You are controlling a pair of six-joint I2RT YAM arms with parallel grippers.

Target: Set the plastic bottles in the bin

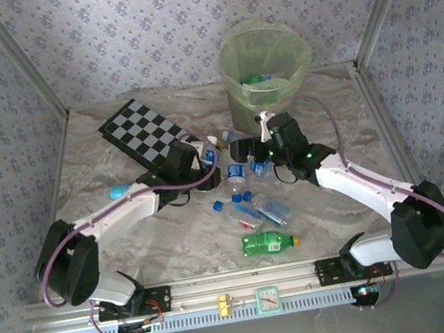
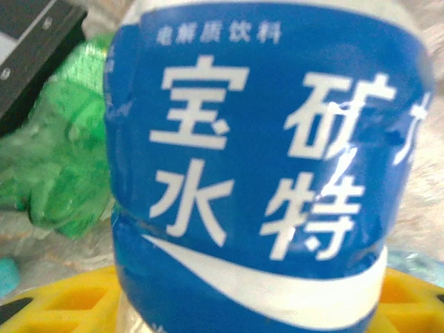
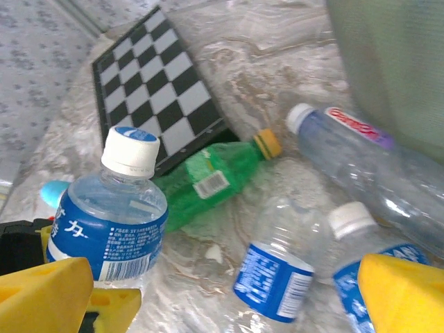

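A clear plastic bottle with a blue label and a white cap stands upright between the yellow fingers of my left gripper, which is shut on it. My right gripper hangs open just to its right, above another blue-labelled bottle lying on the table. A green bottle with a yellow cap lies by the checkered board. Several more bottles lie in the middle of the table, and one green bottle lies nearer the front. The bin stands at the back and has bottles inside.
The black-and-white checkered board lies at the back left. A long clear bottle with a red and purple label rests against the bin's wall. A teal stick end shows beside the left arm. Patterned walls close in the table.
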